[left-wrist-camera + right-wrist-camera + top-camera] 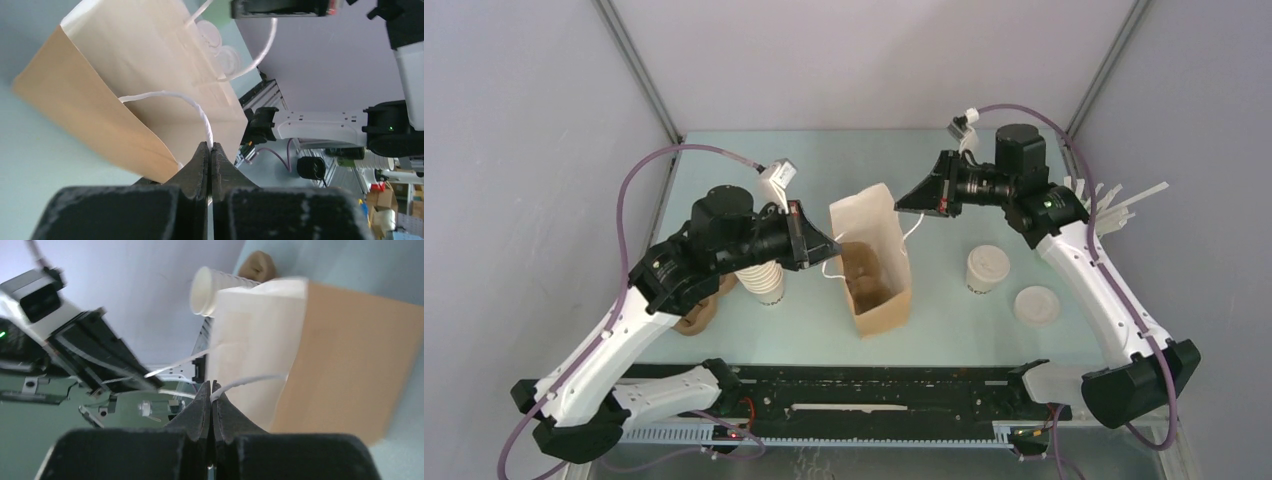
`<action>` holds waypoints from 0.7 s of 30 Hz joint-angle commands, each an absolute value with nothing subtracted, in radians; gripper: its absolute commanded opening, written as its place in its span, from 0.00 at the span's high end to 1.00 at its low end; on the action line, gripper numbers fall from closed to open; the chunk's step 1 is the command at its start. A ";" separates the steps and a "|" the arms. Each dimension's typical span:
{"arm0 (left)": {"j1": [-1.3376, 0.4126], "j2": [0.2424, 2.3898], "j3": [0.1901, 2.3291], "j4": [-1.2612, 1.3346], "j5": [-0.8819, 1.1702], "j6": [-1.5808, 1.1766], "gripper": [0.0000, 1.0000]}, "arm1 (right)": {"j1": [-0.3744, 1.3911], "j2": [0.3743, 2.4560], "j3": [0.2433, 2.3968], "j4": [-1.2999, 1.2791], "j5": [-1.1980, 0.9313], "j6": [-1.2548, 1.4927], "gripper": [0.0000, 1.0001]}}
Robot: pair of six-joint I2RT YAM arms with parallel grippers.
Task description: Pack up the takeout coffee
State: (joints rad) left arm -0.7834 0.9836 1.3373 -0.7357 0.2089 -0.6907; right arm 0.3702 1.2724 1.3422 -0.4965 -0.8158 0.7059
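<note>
**A:** What took up most of the counter (pixel 754 170)?

**B:** A tan paper bag (pixel 886 308), standing open at the middle with its mouth up. One arm reached in to it from each side.

**A:** And the grippers?

**B:** Both were clenched. The left gripper (pixel 836 245) was pinched tight on the left cord handle (pixel 165 94), and its wrist view showed the white cord running right into the closed fingertips. The right gripper (pixel 901 206) was clamped the same way on the right cord handle (pixel 250 380), at the far right part of the bag's rim.

**A:** Anything by the left arm?

**B:** A stack of cups (pixel 764 282) stood under its wrist, just left of the bag.

**A:** Where was the takeout coffee?

**B:** The takeout coffee (pixel 987 268) sat upright on the counter, lid on, outside the bag and to its right. It was nearer the arm bases than the right gripper and clear of it, touching nothing. The bag stood between it and the left gripper, well apart.

**A:** Anything smaller?

**B:** A loose lid (pixel 1036 305) lay flat just beside the coffee, on its near right.
</note>
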 commanded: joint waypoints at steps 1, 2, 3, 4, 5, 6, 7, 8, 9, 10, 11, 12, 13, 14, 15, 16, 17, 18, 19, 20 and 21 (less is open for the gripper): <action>-0.789 0.952 1.384 -0.695 0.139 -0.646 1.00 | 0.414 1.277 1.455 -0.429 -0.884 0.687 1.00; -0.793 0.950 1.388 -0.700 0.130 -0.635 1.00 | 0.422 1.277 1.470 -0.423 -0.879 0.675 1.00; -0.804 0.949 1.391 -0.705 0.113 -0.615 1.00 | 0.425 1.279 1.478 -0.402 -0.884 0.673 1.00; -0.824 0.953 1.397 -0.711 0.090 -0.591 1.00 | 0.423 1.285 1.475 -0.364 -0.896 0.679 1.00; -0.842 0.961 1.407 -0.719 0.069 -0.564 1.00 | 0.419 1.297 1.475 -0.333 -0.905 0.682 1.00; -0.858 0.972 1.413 -0.726 0.047 -0.549 1.00 | 0.416 1.314 1.480 -0.307 -0.918 0.684 1.00; -0.867 0.982 1.414 -0.724 0.040 -0.539 1.00 | 0.412 1.338 1.490 -0.284 -0.939 0.683 1.00; -0.872 0.990 1.408 -0.713 0.045 -0.534 1.00 | 0.405 1.361 1.500 -0.266 -0.958 0.678 1.00; -0.877 1.000 1.404 -0.704 0.051 -0.527 1.00 | 0.401 1.387 1.511 -0.250 -0.978 0.672 1.00; -0.892 1.007 1.406 -0.694 0.052 -0.523 1.00 | 0.396 1.408 1.522 -0.232 -0.998 0.666 1.00; -0.908 1.014 1.405 -0.687 0.045 -0.512 1.00 | 0.388 1.427 1.534 -0.219 -1.024 0.656 1.00; -0.927 1.020 1.407 -0.682 0.032 -0.499 1.00 | 0.383 1.442 1.542 -0.206 -1.044 0.639 1.00; -0.941 1.029 1.409 -0.681 0.021 -0.485 1.00 | 0.378 1.459 1.549 -0.200 -1.062 0.619 1.00; -0.954 1.036 1.410 -0.681 0.017 -0.476 1.00 | 0.373 1.473 1.558 -0.191 -1.077 0.605 1.00; -0.963 1.041 1.408 -0.683 0.015 -0.467 1.00 | 0.368 1.489 1.573 -0.192 -1.092 0.591 1.00; -0.972 1.044 1.403 -0.682 0.006 -0.459 1.00 | 0.365 1.502 1.594 -0.197 -1.109 0.570 1.00; -0.983 1.044 1.394 -0.682 0.003 -0.449 1.00 | 0.367 1.513 1.610 -0.197 -1.130 0.545 1.00; -0.989 1.042 1.384 -0.679 0.003 -0.438 1.00 | 0.370 1.520 1.622 -0.199 -1.144 0.511 1.00; -0.991 1.038 1.371 -0.677 0.003 -0.428 1.00 | 0.373 1.529 1.635 -0.207 -1.150 0.470 1.00; -0.991 1.033 1.356 -0.678 -0.025 -0.423 1.00 | 0.375 1.538 1.650 -0.216 -1.157 0.446 1.00; -0.991 1.027 1.344 -0.681 -0.033 -0.416 1.00 | 0.380 1.544 1.673 -0.239 -1.154 0.417 1.00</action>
